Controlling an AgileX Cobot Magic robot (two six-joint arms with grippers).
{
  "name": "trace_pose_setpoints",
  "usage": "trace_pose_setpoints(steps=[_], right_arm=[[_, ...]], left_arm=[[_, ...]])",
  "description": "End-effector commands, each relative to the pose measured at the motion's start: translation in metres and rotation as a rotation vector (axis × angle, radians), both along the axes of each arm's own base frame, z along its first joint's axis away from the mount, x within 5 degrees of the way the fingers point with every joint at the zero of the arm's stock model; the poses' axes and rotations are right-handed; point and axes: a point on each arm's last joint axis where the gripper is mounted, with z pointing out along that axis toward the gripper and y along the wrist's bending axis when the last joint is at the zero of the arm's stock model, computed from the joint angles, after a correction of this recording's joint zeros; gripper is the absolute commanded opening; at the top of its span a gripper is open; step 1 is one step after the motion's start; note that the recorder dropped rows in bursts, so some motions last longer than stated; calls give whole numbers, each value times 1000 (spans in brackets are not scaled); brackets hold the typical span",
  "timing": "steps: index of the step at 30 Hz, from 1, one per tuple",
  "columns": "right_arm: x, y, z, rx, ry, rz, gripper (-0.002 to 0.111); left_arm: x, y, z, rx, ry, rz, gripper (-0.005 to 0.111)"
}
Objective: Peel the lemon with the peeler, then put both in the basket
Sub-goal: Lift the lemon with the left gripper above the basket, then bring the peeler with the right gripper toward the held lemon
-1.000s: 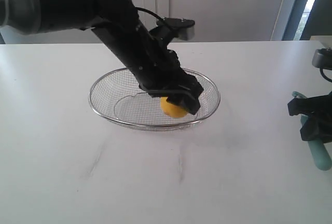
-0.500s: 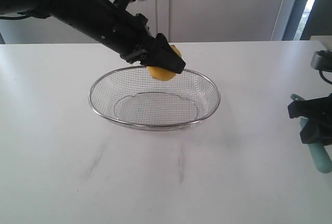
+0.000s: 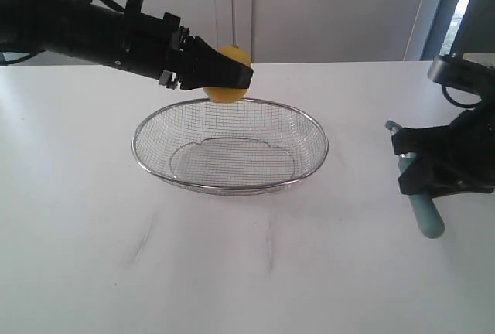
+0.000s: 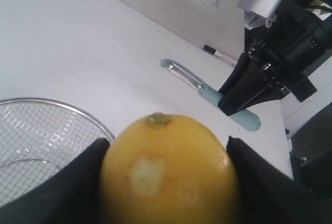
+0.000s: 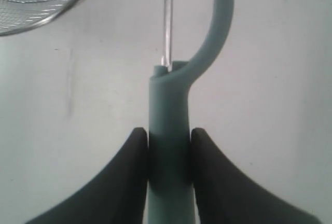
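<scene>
A white desk (image 3: 232, 272) fills the scene, with pale wall panels behind it and faint grey scuffs on the near side of the basket (image 3: 232, 189), which stands empty near the middle. The left gripper (image 3: 224, 79) comes in from left of the basket and hangs over its far rim, its black pads clamped on either side of the lemon (image 3: 234, 57). The lemon is in the air, clear of the mesh. Well to the right of the basket, the right gripper (image 3: 433, 172) is closed on the peeler (image 3: 425, 214), pinching the teal handle just behind the curved head. The blade end points back toward the basket. Whether the handle's tail touches the desk I cannot tell. With fruit in one gripper and tool in the other, the peeling step looks to be in hand, and neither thing has been put in the basket yet. The next move calls for bringing the blade across to the lemon and laying it flat on the skin. The lemon has to stay firmly held so it does not roll between the pads. In the left wrist view the lemon is bright yellow and smooth, its stem nub up, with one small pale patch of glare and the skin intact.
</scene>
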Motion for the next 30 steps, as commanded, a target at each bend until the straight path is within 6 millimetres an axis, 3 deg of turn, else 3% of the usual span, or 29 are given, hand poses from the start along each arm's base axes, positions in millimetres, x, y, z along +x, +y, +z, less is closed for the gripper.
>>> trace_pose_setpoints(steps=[1,5,11,19,30], right_arm=[[12,15,6,16,-25,27,0],[24,33,6,24,-24,63,0],[34,70,-4,32,-7,136,0],[28,121,-8,156,-37,158,0],[19,148,-2,271,-63,201,0]], left_arm=[[-6,4,3,-105,-25,-22,0],[-7,6,-3,-113,-48,-20,0],[-2,34,-16,-134,-2,18,0],[-3,36,-17,-122,-4,6,0],[-3,37,-21,-75,-15,-5,0]])
